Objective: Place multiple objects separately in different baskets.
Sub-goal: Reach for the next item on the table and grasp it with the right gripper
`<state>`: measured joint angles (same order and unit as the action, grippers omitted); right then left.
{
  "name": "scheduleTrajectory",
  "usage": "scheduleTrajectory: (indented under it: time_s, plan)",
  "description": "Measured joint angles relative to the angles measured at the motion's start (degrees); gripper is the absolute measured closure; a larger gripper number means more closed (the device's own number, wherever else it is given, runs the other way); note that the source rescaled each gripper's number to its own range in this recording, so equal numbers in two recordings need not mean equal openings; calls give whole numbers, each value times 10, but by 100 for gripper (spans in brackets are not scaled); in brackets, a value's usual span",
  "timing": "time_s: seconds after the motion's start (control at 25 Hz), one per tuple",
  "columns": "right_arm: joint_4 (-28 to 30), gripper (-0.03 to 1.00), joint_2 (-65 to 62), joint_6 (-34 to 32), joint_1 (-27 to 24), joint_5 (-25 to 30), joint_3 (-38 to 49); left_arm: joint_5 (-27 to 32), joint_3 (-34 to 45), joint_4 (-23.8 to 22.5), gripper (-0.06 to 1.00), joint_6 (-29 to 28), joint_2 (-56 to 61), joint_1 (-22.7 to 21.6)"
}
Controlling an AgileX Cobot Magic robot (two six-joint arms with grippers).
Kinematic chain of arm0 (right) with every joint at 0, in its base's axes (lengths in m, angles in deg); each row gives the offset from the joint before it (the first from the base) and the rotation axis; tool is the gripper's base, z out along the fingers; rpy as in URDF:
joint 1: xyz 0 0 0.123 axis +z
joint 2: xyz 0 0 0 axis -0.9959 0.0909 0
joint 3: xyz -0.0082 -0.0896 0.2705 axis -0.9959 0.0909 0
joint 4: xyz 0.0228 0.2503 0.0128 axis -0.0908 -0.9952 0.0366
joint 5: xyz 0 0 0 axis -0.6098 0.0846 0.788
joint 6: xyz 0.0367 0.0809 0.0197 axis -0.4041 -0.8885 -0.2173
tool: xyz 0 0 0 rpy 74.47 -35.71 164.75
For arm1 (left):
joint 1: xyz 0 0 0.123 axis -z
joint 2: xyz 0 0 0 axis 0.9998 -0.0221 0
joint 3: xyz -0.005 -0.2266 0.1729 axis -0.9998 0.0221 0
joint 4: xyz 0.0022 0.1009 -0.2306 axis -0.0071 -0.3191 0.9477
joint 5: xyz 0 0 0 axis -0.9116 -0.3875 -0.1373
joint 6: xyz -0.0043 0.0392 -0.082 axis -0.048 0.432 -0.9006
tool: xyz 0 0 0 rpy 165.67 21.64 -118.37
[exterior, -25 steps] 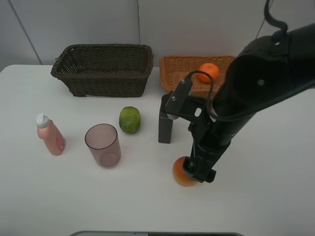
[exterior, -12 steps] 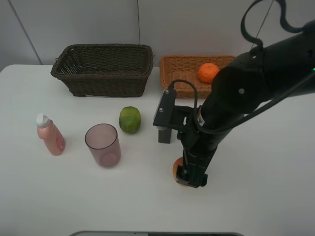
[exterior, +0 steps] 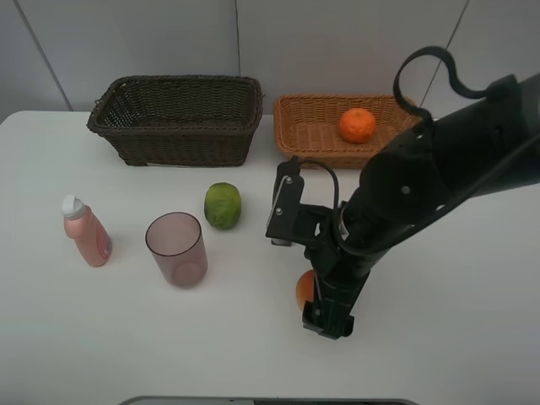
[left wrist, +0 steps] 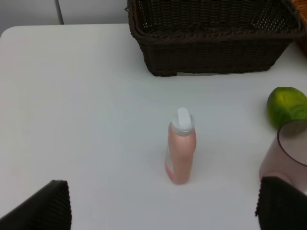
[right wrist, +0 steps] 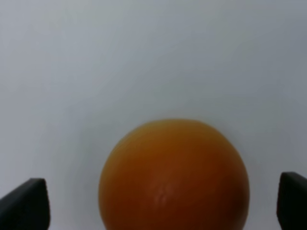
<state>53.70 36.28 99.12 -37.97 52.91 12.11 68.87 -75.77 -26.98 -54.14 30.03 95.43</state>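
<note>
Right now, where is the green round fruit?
In the exterior high view, the green round fruit lies on the table left of centre, in front of the dark brown basket and just beyond the mauve cup, touching neither.

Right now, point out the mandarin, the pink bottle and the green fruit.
mandarin (exterior: 357,125), high camera, middle of its peel
pink bottle (left wrist: 181,155), left wrist camera, body below the cap
green fruit (exterior: 223,205), high camera, middle of its skin

White table (exterior: 126,337) — pale panelled wall (exterior: 337,42)
</note>
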Motion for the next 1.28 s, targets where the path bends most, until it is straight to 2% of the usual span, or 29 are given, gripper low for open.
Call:
scheduleTrajectory:
  time_s: [0.64, 1.04, 1.08, 1.16, 1.24, 1.28]
  plan:
    - [-7, -3, 36, 1, 0, -40, 6, 0, 0, 0, -5, 0, 0, 0]
    - [-8, -2, 47, 2, 0, -45, 6, 0, 0, 0, -5, 0, 0, 0]
    - [-8, 1, 47, 2, 0, -45, 6, 0, 0, 0, -5, 0, 0, 0]
    - [-8, 17, 47, 2, 0, -44, 6, 0, 0, 0, -5, 0, 0, 0]
    - [-8, 52, 47, 2, 0, -44, 6, 0, 0, 0, -5, 0, 0, 0]
    - [-9, 63, 47, 2, 0, -44, 6, 0, 0, 0, -5, 0, 0, 0]
